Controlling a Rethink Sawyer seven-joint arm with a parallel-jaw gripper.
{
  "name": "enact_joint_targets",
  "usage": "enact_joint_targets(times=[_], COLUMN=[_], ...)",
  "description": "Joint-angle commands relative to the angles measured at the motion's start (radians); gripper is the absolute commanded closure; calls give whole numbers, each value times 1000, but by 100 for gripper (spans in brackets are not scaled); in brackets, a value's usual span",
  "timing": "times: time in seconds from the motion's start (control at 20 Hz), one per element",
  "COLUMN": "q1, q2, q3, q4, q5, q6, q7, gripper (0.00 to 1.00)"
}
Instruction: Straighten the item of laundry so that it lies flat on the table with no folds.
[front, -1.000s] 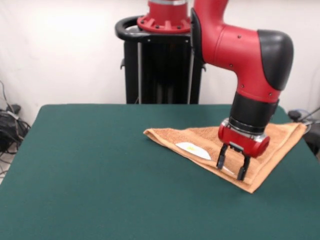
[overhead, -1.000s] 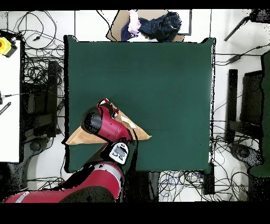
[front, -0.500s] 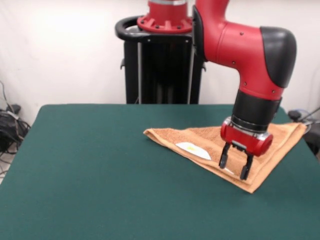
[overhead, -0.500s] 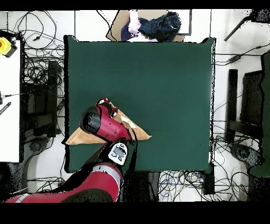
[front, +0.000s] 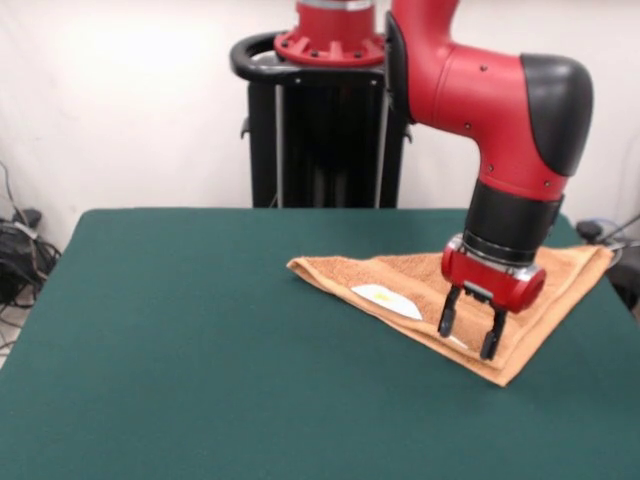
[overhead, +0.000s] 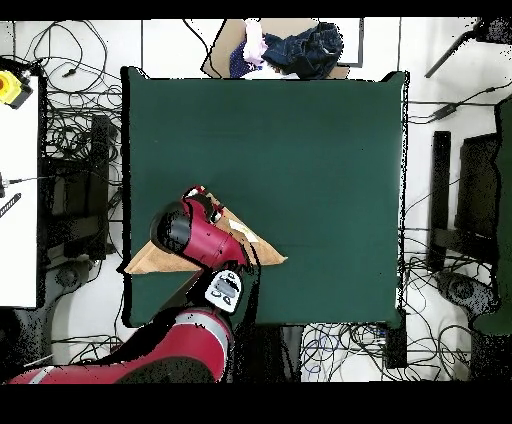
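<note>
We see the towel (front: 470, 300) lying folded into a triangle near one corner of the worktop (front: 200, 350), on the pedestal side, with one long folded edge running from its left tip down to the point nearest the camera in the front view, and its upper right corner reaching the worktop's edge. The gripper (front: 469, 333) hangs directly above that long edge, a little short of the near point, its two black fingers pointing down and spread apart with nothing between them; the tips look just above or barely touching the cloth, and we cannot tell which. So the thing to grasp lies straight below, and we judge the coming move to be a short descent onto the folded edge, then a pull away from the fold to open the layer out. A small white label (front: 386, 301) lies on the cloth just left of the gripper. In the overhead view, the arm (overhead: 200, 240) covers most of the towel (overhead: 150, 258) and hides the gripper in part, but that view shows one corner hanging past the worktop's edge.
</note>
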Motion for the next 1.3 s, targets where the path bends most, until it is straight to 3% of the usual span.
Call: enact_joint_targets(times=[0.05,1.3], q1=[12,17], q2=[52,89], q3=[111,151], q4=[1,4], q5=[68,90], q6=[79,48], q7=[256,268], gripper=[0,0])
